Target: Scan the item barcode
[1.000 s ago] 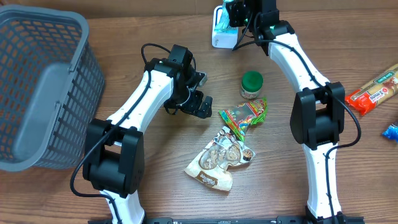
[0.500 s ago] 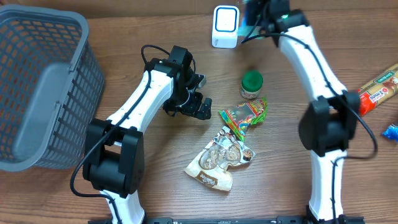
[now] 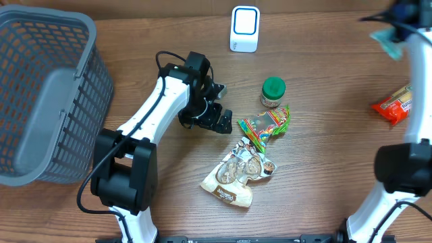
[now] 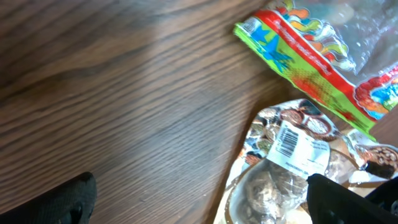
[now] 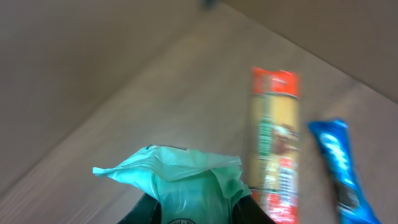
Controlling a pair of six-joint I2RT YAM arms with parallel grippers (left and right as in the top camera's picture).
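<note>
Since a second ago, the right end effector (image 5: 196,211) has swung from the white box-shaped scanner (image 3: 244,29) to the far right of the table (image 3: 304,209), pinched narrowly on the mint-green plastic pouch (image 5: 180,177). Recommendation: keep that pinch, lower before release, and set down beside the long red-and-tan packet (image 5: 273,143), not upon it. Idle, the left end effector (image 3: 217,118) stands fully open, empty. Only the left wrist view shows a barcode label (image 4: 298,152) on the white-and-brown printed bag (image 4: 267,186); overhead blurs the carried pouch.
</note>
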